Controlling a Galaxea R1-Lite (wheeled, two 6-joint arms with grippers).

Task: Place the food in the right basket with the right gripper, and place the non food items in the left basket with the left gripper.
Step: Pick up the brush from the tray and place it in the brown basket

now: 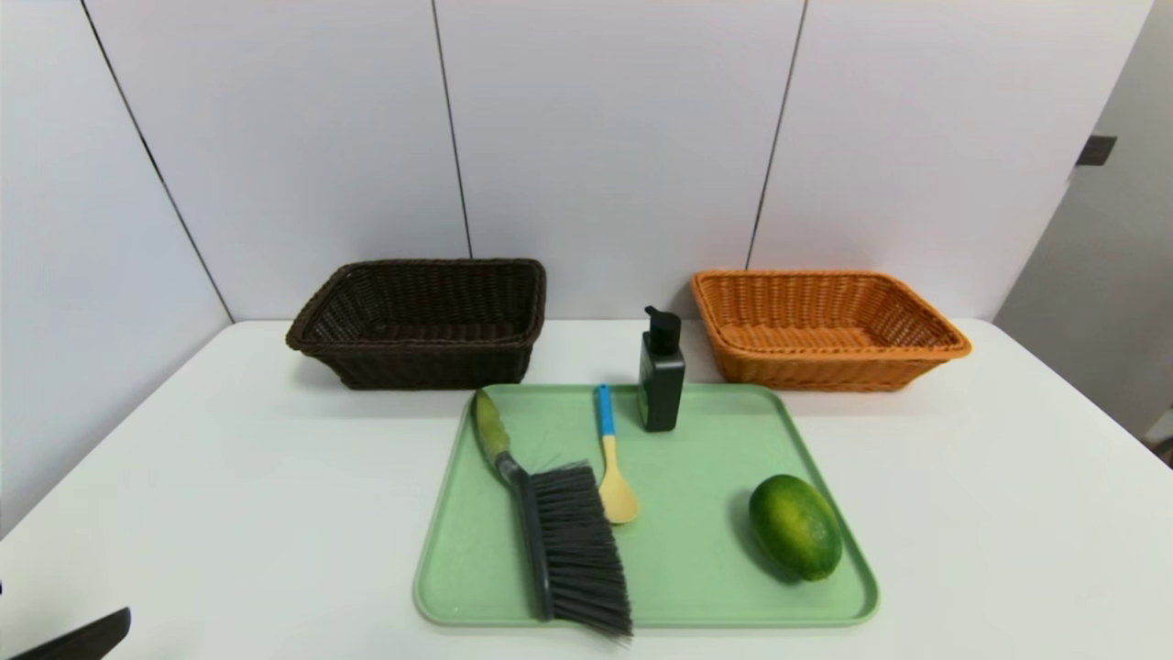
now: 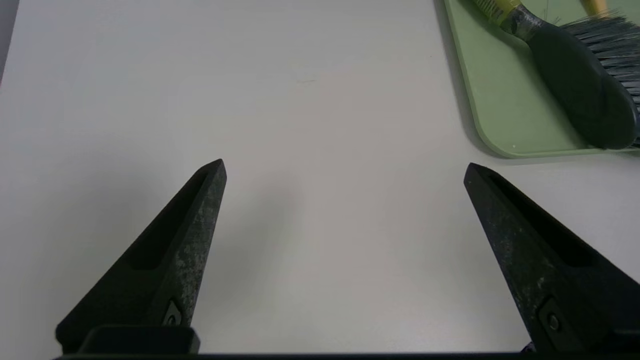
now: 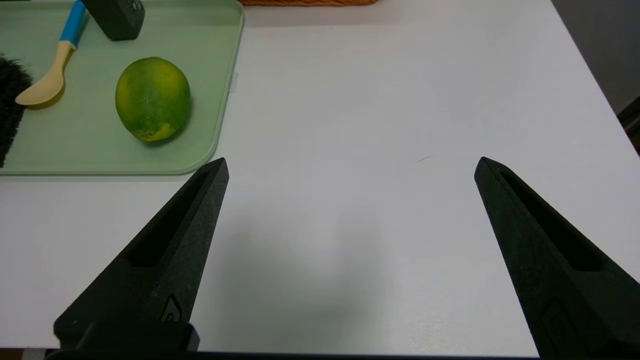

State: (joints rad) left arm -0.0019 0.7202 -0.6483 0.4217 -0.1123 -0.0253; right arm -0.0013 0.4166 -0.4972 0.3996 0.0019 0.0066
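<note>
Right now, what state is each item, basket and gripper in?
Lime: lying on green tray.
Brush: flat on tray.
Spoon: flat, bowl up.
Pump bottle: upright.
Dark basket: empty.
Orange basket: empty.
Left gripper: jaws open, nothing held.
Right gripper: jaws open, nothing held.

Count: 2 woven baskets, 1 dark brown & 1 orange-tan. 1 green tray on 1 white desk. On tray, 4 items: 1 hand brush, 1 spoon w/ blue handle, 1 black pump bottle, 1 green lime-like fruit. So 3 non-food, 1 food. 2 claws: left claw, right claw, each w/ 2 fingers
</note>
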